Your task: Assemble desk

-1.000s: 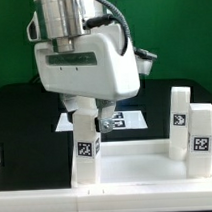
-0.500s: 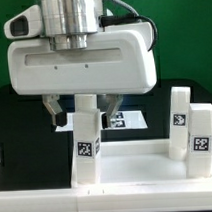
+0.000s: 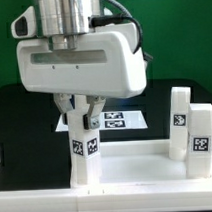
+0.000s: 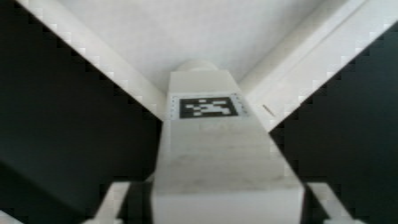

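The fingers [image 3: 70,109] cover the leg's [image 3: 82,150] top; panel [image 3: 147,162] edges run off-frame.

My gripper [image 3: 80,113] hangs directly above one leg [image 3: 83,150], my fingers [image 3: 66,108] flanking its top on either side. That leg stands upright at a corner of the desk panel [image 3: 137,163], toward the exterior view's left. Two more legs [image 3: 181,118] [image 3: 201,135] stand upright side by side at the panel's edge on the exterior view's right, well apart from mine. The marker board [image 3: 123,120] lies flat on the table [image 3: 19,118], behind the panel and behind my gripper. In the wrist view the leg [image 4: 214,140] sits between my two fingers [image 4: 114,203].
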`<state>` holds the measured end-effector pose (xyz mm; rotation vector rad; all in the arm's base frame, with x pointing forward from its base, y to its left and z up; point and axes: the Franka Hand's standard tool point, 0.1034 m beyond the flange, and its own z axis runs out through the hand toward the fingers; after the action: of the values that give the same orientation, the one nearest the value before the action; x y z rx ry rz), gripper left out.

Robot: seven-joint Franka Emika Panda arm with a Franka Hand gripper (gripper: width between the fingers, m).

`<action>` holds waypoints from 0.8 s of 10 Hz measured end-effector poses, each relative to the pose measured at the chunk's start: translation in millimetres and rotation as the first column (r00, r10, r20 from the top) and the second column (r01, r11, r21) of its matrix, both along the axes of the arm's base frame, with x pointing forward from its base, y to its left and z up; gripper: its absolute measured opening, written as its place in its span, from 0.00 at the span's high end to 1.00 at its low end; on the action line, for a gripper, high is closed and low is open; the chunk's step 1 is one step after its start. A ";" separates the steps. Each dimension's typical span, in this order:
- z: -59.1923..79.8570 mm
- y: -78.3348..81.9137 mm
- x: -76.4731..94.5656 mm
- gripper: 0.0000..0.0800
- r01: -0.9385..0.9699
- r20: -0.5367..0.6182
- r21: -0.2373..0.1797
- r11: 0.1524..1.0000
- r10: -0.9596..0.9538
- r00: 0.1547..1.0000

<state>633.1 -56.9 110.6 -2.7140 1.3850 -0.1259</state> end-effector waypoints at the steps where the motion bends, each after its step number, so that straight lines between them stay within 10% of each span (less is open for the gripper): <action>1: 0.4 -0.7 -1.2 0.64 0.171 -0.021 0.023 0.985 -0.170 0.985; 5: -0.6 -0.9 -2.5 0.64 0.724 -0.119 0.133 0.677 -0.715 0.689; 8: -1.6 0.9 -3.6 0.64 0.811 -0.147 0.126 0.571 -0.798 0.585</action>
<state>629.5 -56.1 109.0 -1.7250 2.4178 0.0484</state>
